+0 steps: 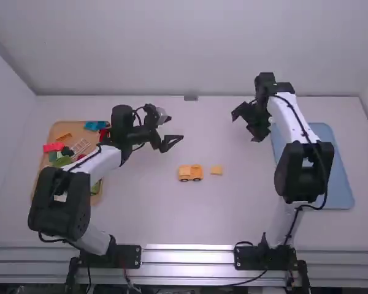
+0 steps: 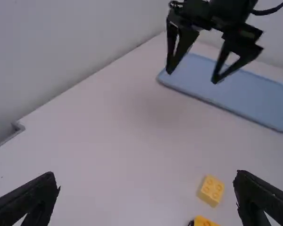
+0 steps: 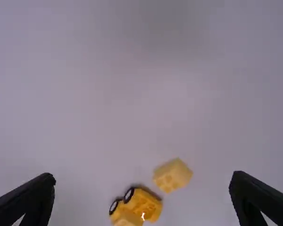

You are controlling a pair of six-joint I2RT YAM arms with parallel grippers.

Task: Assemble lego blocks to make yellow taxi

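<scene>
Well apart from right tool (image 1: 243,129), yellow block (image 1: 216,170).

Both arms stand at the bench's near edge. The left arm (image 1: 60,202) leans out toward the left edge, then bends back inward; its gripper (image 1: 173,144) hangs left of the middle, fingers spread wide. The right arm (image 1: 303,168) reaches toward the far edge, its wrist turned inward, and the right gripper (image 1: 245,128) is also open, well apart from the left one.

Blue tray (image 1: 340,177) on white table (image 1: 141,211); grey bracket (image 1: 191,98) at far edge.
</scene>
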